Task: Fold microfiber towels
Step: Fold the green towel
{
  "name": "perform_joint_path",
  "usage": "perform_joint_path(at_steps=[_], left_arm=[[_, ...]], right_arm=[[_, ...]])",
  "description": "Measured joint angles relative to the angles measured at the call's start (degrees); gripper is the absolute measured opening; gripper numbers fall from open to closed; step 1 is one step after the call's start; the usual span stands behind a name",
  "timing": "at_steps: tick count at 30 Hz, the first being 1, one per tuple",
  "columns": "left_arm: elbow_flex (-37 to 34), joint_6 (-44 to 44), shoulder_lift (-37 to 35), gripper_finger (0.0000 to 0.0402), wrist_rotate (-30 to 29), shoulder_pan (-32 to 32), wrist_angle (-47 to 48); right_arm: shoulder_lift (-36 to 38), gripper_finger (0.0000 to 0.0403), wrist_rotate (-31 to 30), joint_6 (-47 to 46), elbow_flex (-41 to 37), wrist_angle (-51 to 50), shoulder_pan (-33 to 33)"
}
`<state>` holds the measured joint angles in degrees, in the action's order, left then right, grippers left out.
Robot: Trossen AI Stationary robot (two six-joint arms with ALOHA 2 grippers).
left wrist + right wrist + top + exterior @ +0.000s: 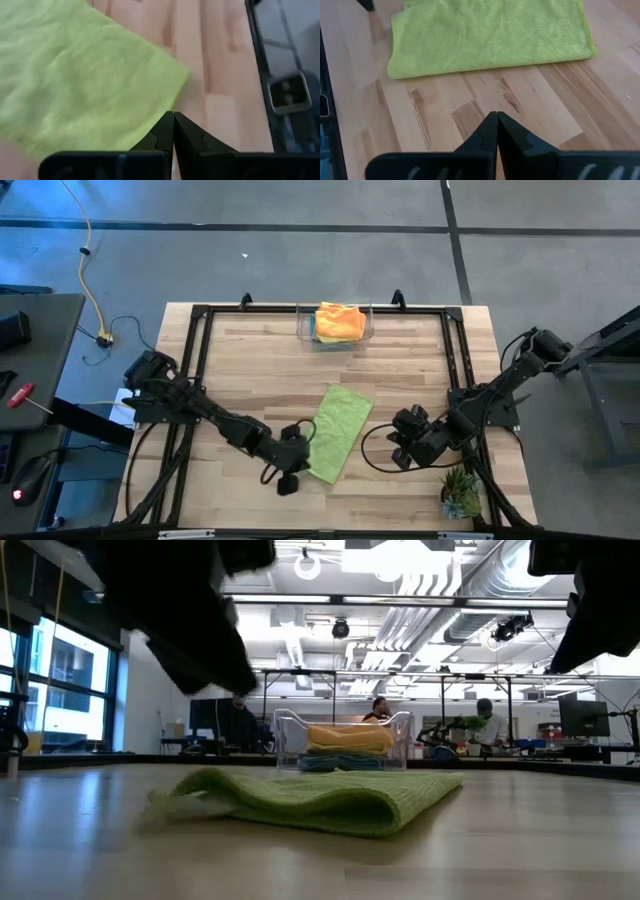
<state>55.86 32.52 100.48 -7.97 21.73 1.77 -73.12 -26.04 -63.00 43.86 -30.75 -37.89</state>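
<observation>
Since the lime green towel (337, 430) lies folded, soft and light on the worktop (400, 380) between my left gripper (173, 116) and right gripper (497, 116), both closed and empty, I would pinch a loose corner.

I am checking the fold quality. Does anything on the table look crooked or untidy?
Slightly. The lime green towel is folded in half but lies at a slant to the table edges, and the low view shows one end rumpled. The towels in the clear bin are heaped loosely. Both tools are shut and off the cloth.
</observation>
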Motion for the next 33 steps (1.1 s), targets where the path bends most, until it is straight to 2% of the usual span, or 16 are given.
perform_joint_path(at_steps=[6,9,17,24,28,33], left_arm=[[-0.09,-5.37,-4.07,0.0003,0.36,1.82,5.16],[-0.18,-8.00,-4.04,0.0019,-0.68,2.94,7.63],[-0.14,-13.56,-0.40,0.0111,-3.78,4.17,6.60],[-0.10,-13.90,3.34,0.0177,-7.47,4.10,5.70],[-0.11,-14.88,4.95,0.0185,-8.02,4.12,6.08],[-0.11,-14.76,6.33,0.0170,-9.87,4.12,6.91]], right_arm=[[0.00,0.0000,-0.49,0.01,0.00,0.62,0.01],[0.00,0.0000,-0.61,0.26,0.00,0.53,0.16],[0.00,0.0000,-0.79,0.46,0.00,0.14,0.37],[0.00,0.0000,-0.85,0.47,0.00,0.13,0.37],[0.00,0.0000,-0.85,0.46,0.00,0.12,0.37],[0.00,0.0000,-0.85,0.46,0.00,0.12,0.37]])
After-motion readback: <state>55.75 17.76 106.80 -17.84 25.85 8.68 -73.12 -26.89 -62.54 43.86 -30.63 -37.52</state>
